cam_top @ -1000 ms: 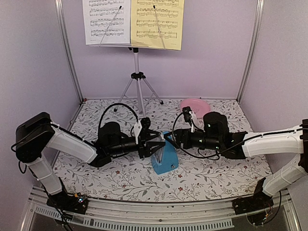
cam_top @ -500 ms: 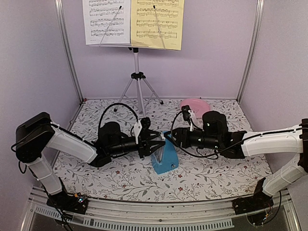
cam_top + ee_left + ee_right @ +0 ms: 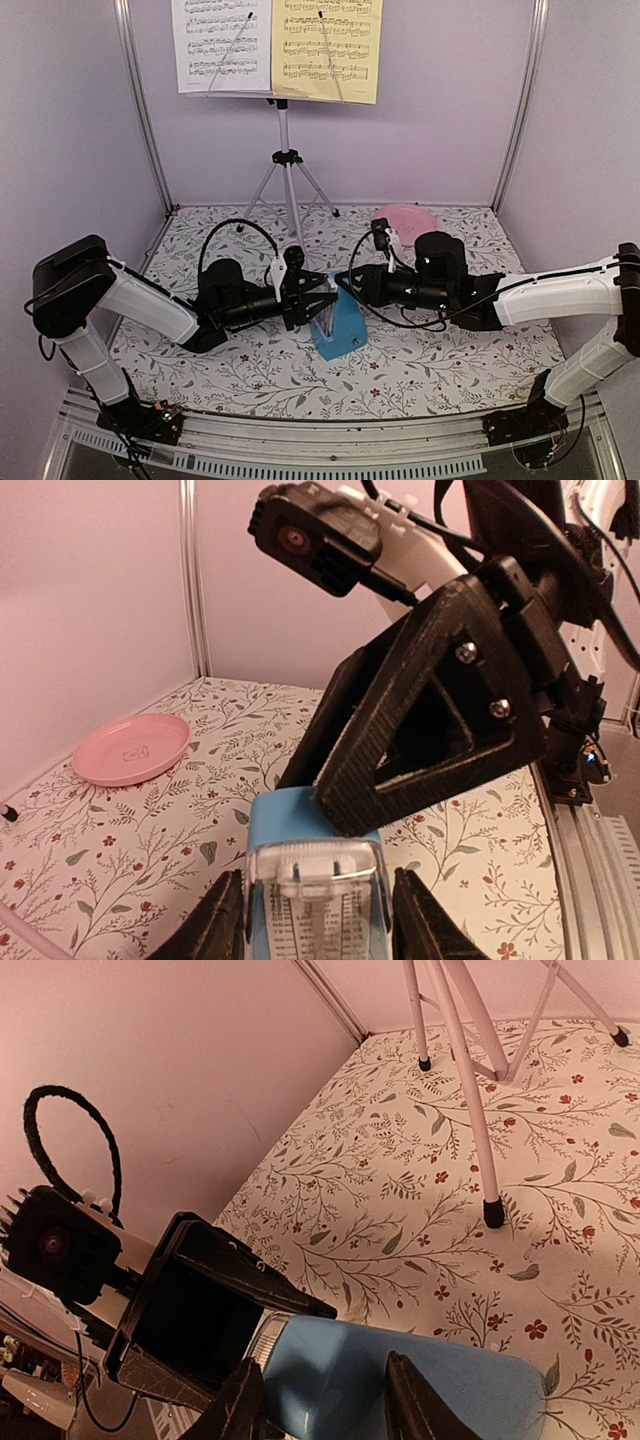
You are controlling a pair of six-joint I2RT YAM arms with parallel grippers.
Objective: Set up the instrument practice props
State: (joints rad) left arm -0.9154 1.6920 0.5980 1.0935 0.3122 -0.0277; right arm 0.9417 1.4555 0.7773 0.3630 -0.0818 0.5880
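— Since you're nearer the back, what about that pink round plate (image 3: 420,212)?

— It lies flat on the flowered tablecloth (image 3: 250,370), back right, behind the right arm, whose wrist hides part of its near edge. Through the left wrist camera the plate (image 3: 160,765) shows a faint printed mark at its centre. I can't read it.

— And the stand?

— The silver tripod music stand (image 3: 284,130) is upright by the back wall. A white sheet of music (image 3: 220,45) and a yellow sheet of music (image 3: 327,50) sit side by side on its desk, white on the left, each under a thin wire arm. Their tops run off the picture, and the desk behind them hardly shows.

— Where's the metronome?

— The small blue pyramid metronome (image 3: 342,330) stands mid-cloth, right between the two arms and well in front of the stand. Its base is cut off in the left wrist view.

— Is it held?

— The left gripper (image 3: 322,302) comes in from the left. Its fingers (image 3: 225,925) are pressed to both sides of the clear-fronted upper part, so it is clamped on it. The right gripper (image 3: 345,288) reaches in from the opposite side. Its fingers (image 3: 245,1405) straddle the blue body, one lying against the top edge. Whether they squeeze it, I cannot tell.
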